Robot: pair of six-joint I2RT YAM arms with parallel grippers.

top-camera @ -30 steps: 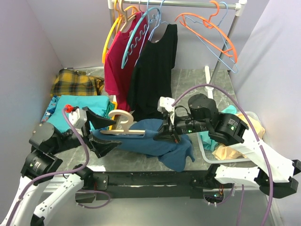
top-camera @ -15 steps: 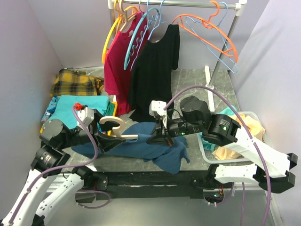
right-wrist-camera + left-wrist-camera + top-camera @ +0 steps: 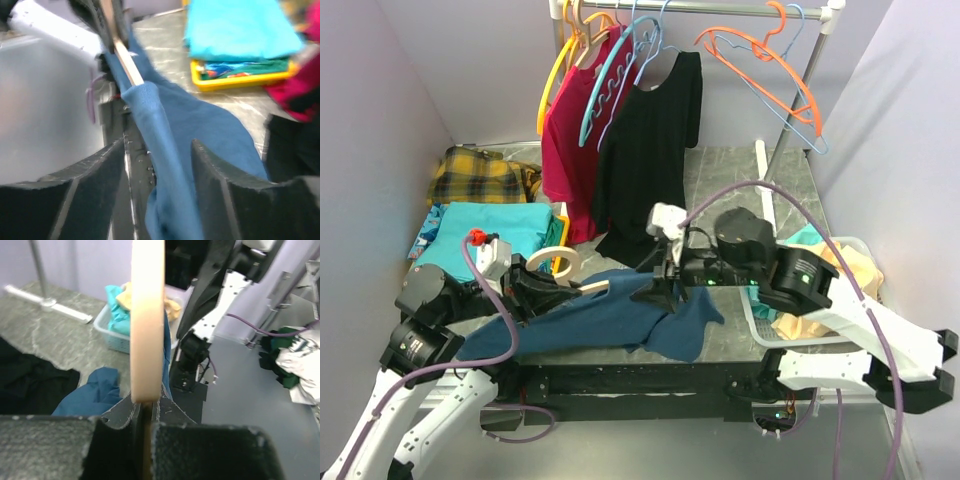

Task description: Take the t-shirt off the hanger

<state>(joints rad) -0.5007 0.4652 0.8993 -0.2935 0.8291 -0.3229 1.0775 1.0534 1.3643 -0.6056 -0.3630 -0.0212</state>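
Spanning a grey marbled tabletop (image 3: 740, 170) between lilac walls (image 3: 380, 90): blue t-shirt (image 3: 610, 315), one arm of the wooden hanger (image 3: 560, 262) inside its neck, hem trailing at the near edge. Left gripper (image 3: 145, 407) clamped tight on the hanger; right gripper (image 3: 157, 147) jaws apart, straddling the t-shirt, gripping nothing. Rear: clothes rail (image 3: 720, 10) with magenta garment (image 3: 565, 140) and black garment (image 3: 650, 150). Left: plaid cloth (image 3: 475, 175), teal cloth (image 3: 485, 230). Right: white basket (image 3: 752, 310).

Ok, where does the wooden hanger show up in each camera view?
Top external: the wooden hanger sits left of centre, low in the picture, its hook loop pointing up and left.
Left wrist: the hanger is a vertical cream band up the middle.
Right wrist: the hanger is a thin bar at upper left, entering the shirt.
Shared landmark: the blue t-shirt.
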